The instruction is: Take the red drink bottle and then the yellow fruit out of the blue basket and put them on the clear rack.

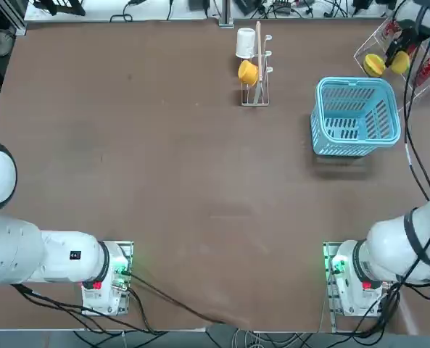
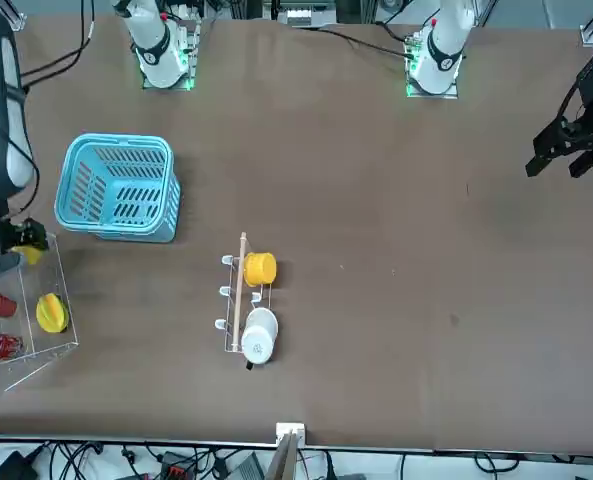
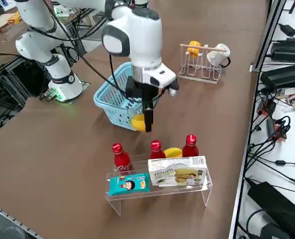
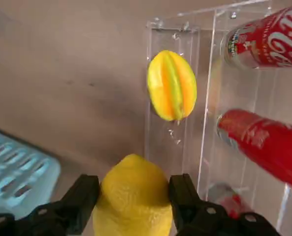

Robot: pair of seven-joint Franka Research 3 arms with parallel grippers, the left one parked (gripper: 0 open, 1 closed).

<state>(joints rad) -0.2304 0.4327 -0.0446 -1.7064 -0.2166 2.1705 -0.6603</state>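
Note:
My right gripper [image 4: 133,191] is shut on the yellow fruit [image 4: 132,196], a plain lemon-like fruit held between both fingers. It hangs just in front of the clear rack [image 3: 159,186], between the rack and the blue basket [image 3: 115,102]. From the side, the gripper [image 3: 146,122] points down with the yellow fruit [image 3: 137,121] at its tip. Three red bottles [image 3: 156,149] stand on the rack; I cannot tell which one is the red drink bottle. From above, the basket [image 1: 356,81] shows nothing inside.
A ribbed yellow fruit [image 4: 172,86] lies on the rack beside the bottles. A blue packet [image 3: 129,184] and a pale box [image 3: 177,175] fill the rack's lower shelf. A wire cup stand [image 1: 254,72] with a yellow-orange cup and a white cup stands left of the basket.

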